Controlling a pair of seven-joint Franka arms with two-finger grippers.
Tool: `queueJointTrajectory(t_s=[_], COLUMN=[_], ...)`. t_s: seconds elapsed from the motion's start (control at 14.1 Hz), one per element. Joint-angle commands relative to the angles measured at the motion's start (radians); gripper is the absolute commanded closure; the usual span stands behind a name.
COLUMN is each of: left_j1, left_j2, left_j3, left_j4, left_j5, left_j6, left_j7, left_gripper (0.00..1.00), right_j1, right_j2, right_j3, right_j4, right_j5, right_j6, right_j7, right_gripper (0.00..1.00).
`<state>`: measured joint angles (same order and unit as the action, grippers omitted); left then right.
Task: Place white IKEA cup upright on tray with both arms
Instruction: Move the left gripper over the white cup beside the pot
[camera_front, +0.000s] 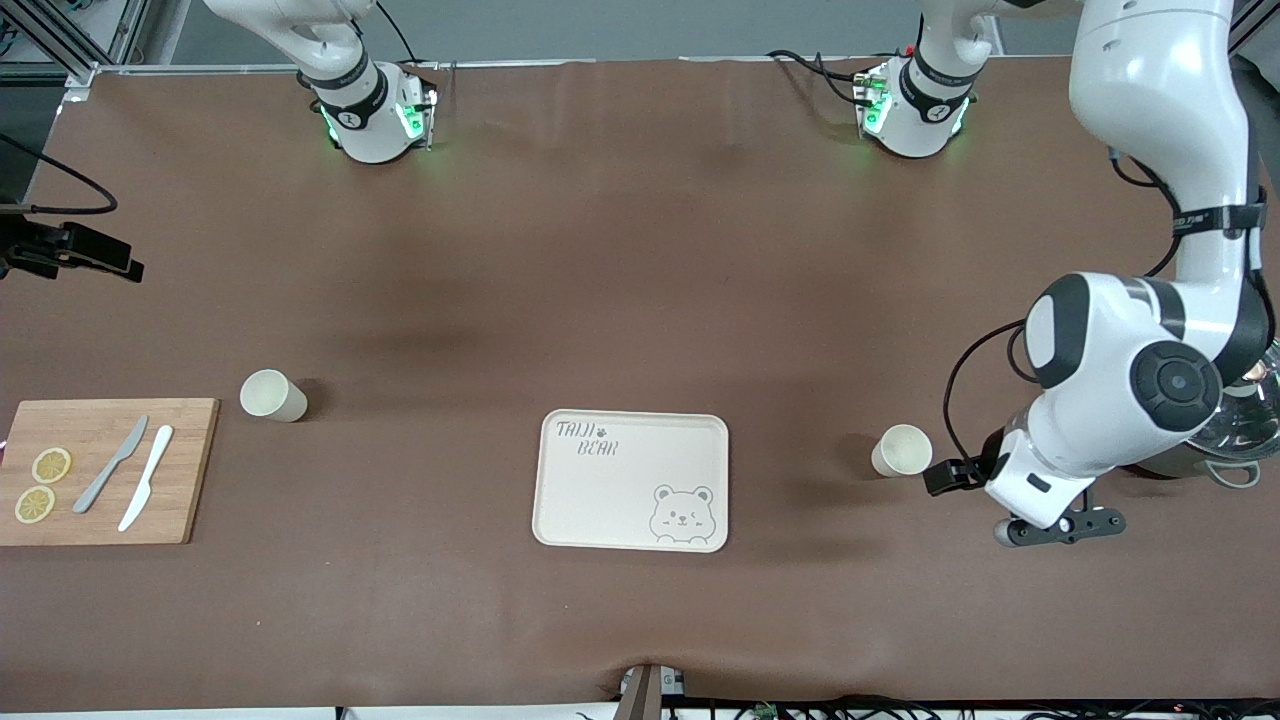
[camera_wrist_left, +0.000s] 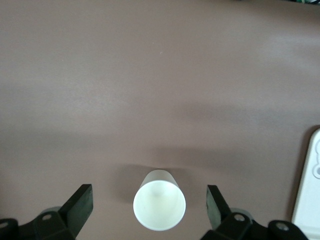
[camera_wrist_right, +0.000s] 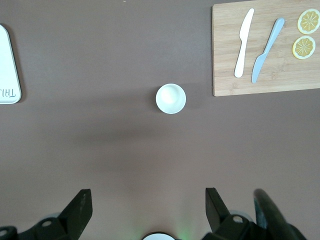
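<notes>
- We see a brown tabletop (camera_front: 640, 300) from above, with the two robot bases along its top edge.
- A cream tray (camera_front: 632, 480) with "TAIJI BEAR" lettering and a bear face lies flat near the middle of the tabletop, somewhat toward the edge nearest the front camera. Nothing rests on it.
- One white cup (camera_front: 901, 450) stands upright, mouth up, beside the tray toward the left arm's end of the tabletop, apart from the tray.
- The left hand (camera_wrist_left: 149, 205) hangs well above the tabletop just beside this cup. In the left wrist view its two black fingers (camera_wrist_left: 79, 206) are spread wide, with the cup in line between them but touching neither.
- A second white cup (camera_front: 271, 394) stands upright toward the right arm's end of the tabletop, just beside a corner of a bamboo cutting board (camera_front: 190, 470).
- On the board lie a grey knife (camera_front: 110, 465), a white knife (camera_front: 146, 477) and two lemon slices (camera_front: 42, 485).
- The right hand (camera_wrist_right: 148, 210) shows in its own wrist view and at the left edge of the front view, high over the tabletop above the second cup, fingers spread wide and holding nothing.
- A metal pot with a glass lid (camera_front: 1245, 420) sits at the tabletop's edge on the left arm's end, partly hidden by that arm.
</notes>
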<state>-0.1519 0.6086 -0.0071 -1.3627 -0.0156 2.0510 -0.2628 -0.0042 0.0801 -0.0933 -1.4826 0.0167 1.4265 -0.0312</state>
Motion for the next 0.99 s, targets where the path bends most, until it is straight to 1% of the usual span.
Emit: queueJointTrajectory(t_s=[0.0, 0.35, 0.64, 0.92], left_j1=[0.002, 0.0, -0.003, -0.006], left_j2=[0.033, 0.051, 0.046, 0.014], left_j3=[-0.002, -0.002, -0.002, -0.001], left_j4=[0.014, -0.013, -0.085, -0.15], left_j5=[0.022, 0.02, 0.02, 0.023], left_j6=[0.021, 0.035, 0.084, 0.086], left_j7=[0.004, 0.004, 0.002, -0.01], left_gripper=[0.0, 0.0, 0.0, 0.0], right_j1=[-0.011, -0.013, -0.025, -0.036], right_j2=[0.026, 0.082, 0.101, 0.105], right_j3=[0.009, 0.007, 0.007, 0.009], right_j4=[0.025, 0.047, 0.05, 0.05], right_j5=[-0.02, -0.026, -0.024, -0.023], right_j6=[-0.009, -0.006, 0.008, 0.009], right_j7=[0.004, 0.008, 0.0, -0.001], right_gripper=[0.0, 0.0, 0.0, 0.0])
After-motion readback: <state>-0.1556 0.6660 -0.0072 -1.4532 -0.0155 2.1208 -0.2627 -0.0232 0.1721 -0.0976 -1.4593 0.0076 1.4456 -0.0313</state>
